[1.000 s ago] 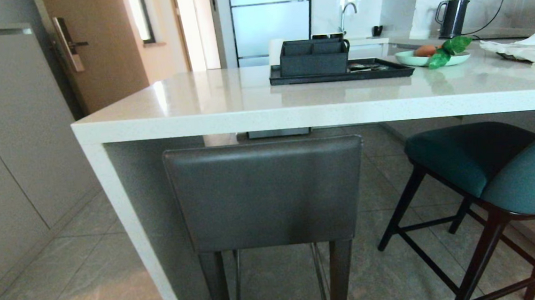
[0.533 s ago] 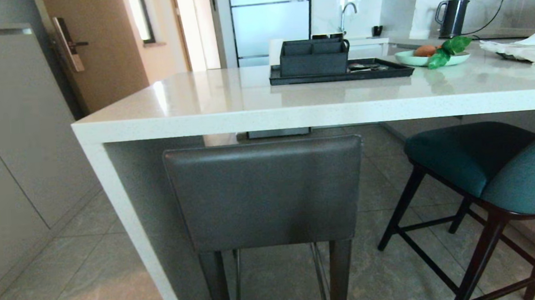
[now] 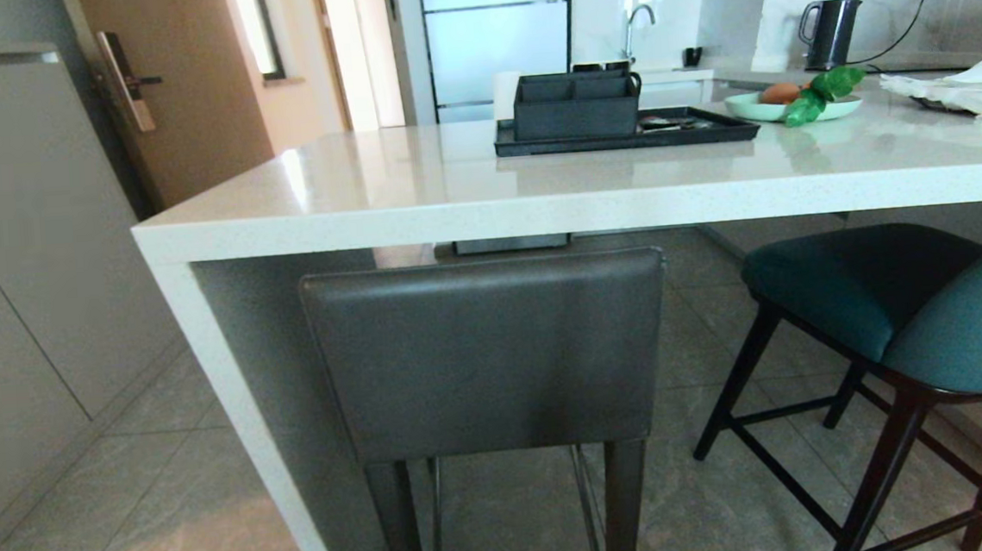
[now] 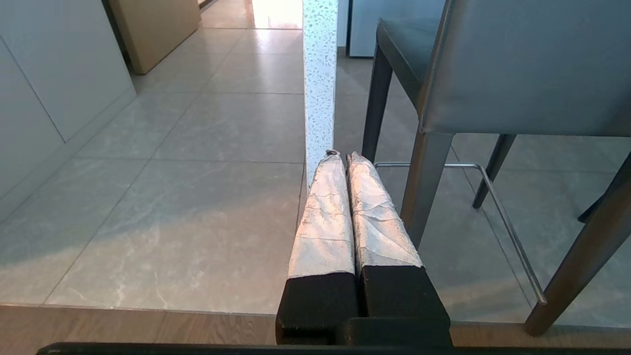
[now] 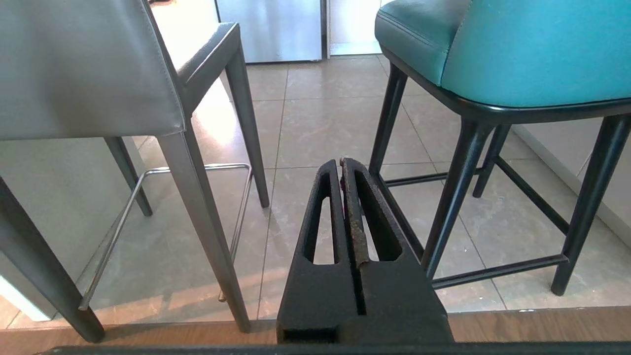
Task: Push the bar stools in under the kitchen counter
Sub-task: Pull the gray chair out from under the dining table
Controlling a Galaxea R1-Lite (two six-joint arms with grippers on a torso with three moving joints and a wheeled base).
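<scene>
The grey bar stool (image 3: 488, 353) stands straight ahead with its square back just below the white kitchen counter (image 3: 487, 215) edge and its seat under the slab. To its right the teal bar stool (image 3: 917, 315) stands turned at an angle, its curved back out in front of the counter. Neither arm shows in the head view. My left gripper (image 4: 343, 157) is shut and empty, low near the counter's side panel (image 4: 319, 88) and the grey stool's leg (image 4: 425, 182). My right gripper (image 5: 341, 163) is shut and empty, low between the grey stool (image 5: 88, 69) and the teal stool (image 5: 522, 54).
On the counter sit a black tray with a caddy (image 3: 610, 120), a green plate with fruit (image 3: 794, 103) and a white cloth (image 3: 971, 91). Grey cabinets (image 3: 14, 257) line the left side. A kettle (image 3: 828, 31) stands on the far worktop. The floor is tiled.
</scene>
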